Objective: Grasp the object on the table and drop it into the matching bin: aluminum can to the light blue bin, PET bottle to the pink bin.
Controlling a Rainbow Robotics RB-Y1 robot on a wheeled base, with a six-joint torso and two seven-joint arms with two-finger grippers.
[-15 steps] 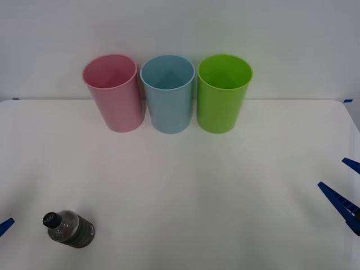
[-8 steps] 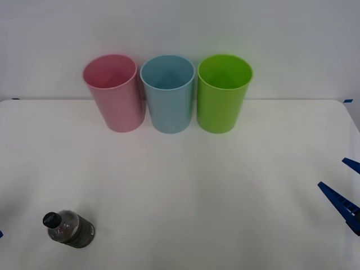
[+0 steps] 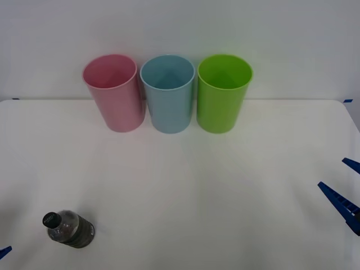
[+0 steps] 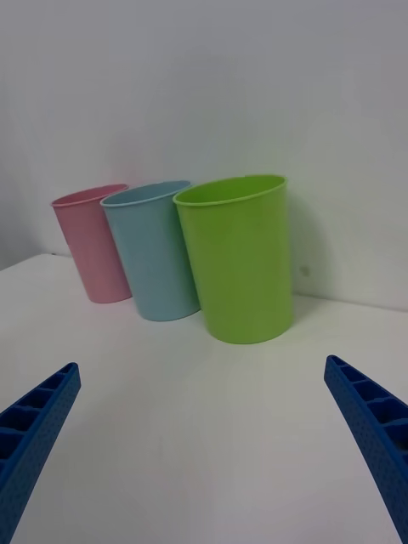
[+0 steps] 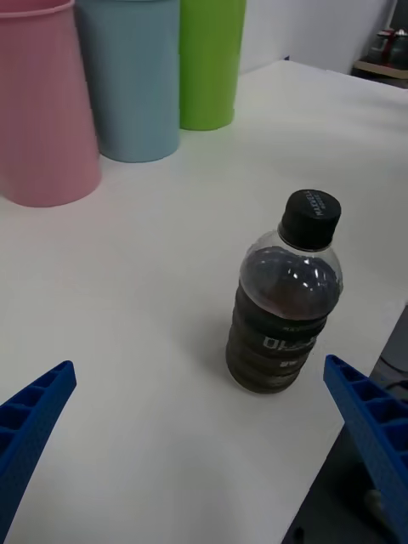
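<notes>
PET bottle (image 3: 69,228) upright near table (image 3: 197,185) front-left edge, left gripper (image 5: 204,459) spread, right gripper (image 4: 204,442) spread at right edge

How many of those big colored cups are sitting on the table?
3, in a row at the table's far edge by the wall: the pink cup on the left, the light blue cup in the middle, the green cup on the right. None looks hidden.

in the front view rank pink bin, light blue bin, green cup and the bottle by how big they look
1-3. pink bin, light blue bin, green cup: look alike in size, no ranking.
4. PET bottle: clearly smallest, though nearer the camera.
</notes>
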